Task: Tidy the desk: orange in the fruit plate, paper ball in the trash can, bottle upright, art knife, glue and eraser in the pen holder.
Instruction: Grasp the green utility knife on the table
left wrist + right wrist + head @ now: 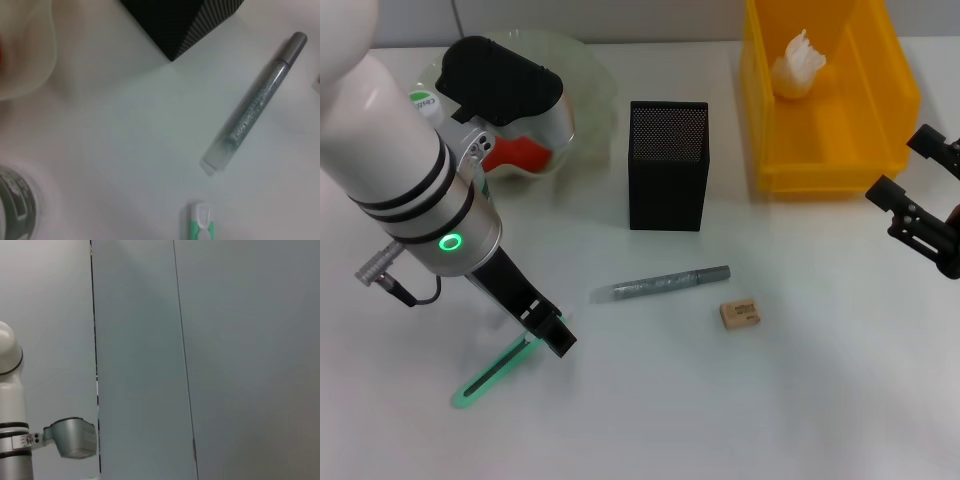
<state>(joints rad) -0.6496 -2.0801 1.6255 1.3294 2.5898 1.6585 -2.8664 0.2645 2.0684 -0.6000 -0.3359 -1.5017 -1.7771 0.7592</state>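
While the left gripper [552, 333] is hanging low over the near left part of the white table [800, 400], its black fingers are reaching down to the far end of the green art knife [492, 372]. I cannot tell if the fingers are pinching the knife or only touching it, or how wide they are. The knife is lying flat, and its white tip is showing in the left wrist view [201, 223].

The glue [660, 284] is lying on its side in the middle of the table, just in front of the black pen holder [667, 165]. The eraser [740, 314] is sitting just beside the glue's right end, not touching it. The orange [517, 152] is resting in the clear fruit plate [582, 90] at the far left, partly hidden by the arm. The paper ball [798, 64] is lying inside the yellow trash can [840, 150] at the far right.

The right gripper [910, 190] is waiting at the right edge with its fingers spread apart, holding nothing.
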